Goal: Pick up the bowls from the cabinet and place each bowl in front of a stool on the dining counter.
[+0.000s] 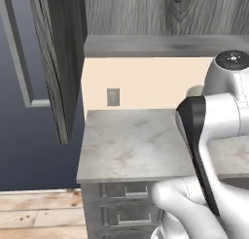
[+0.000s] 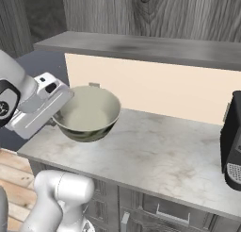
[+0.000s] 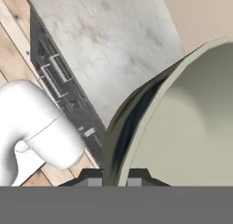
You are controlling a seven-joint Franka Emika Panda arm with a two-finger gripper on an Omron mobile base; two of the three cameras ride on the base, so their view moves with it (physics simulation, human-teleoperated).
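Above the marble worktop (image 2: 155, 155), at about nine o'clock in the right base view, hung a round, deep bowl (image 2: 89, 114). Its inside was a pale, plain cream-grey; its outer wall showed dark olive with darker streaks, and the rim was thin and light. It sat slightly tilted, its mouth turned up and toward the camera, its underside clear of the marble top, with no visible shadow beneath it.

From the hand view, that bowl (image 3: 182, 127) took up the side from three to six o'clock, the dark outer wall curving up from six o'clock and the pale inside spreading to its right.

At the bowl's nine o'clock edge in the right base view, the pincer (image 2: 56, 117) met the rim. It was clamped on the bowl's wall, jaws drawn close together with the rim between them; in the hand view the two dark finger tips (image 3: 93, 177) stood on either side of the wall at six o'clock.

Past the bowl ran a cream back wall (image 2: 155, 89) and, above it, the grey shelf of the cabinet (image 2: 141, 47). A dark appliance (image 2: 231, 141) stood on the worktop at three o'clock, well apart from the bowl. Grey drawers (image 1: 124, 204) showed under the worktop in the left base view.
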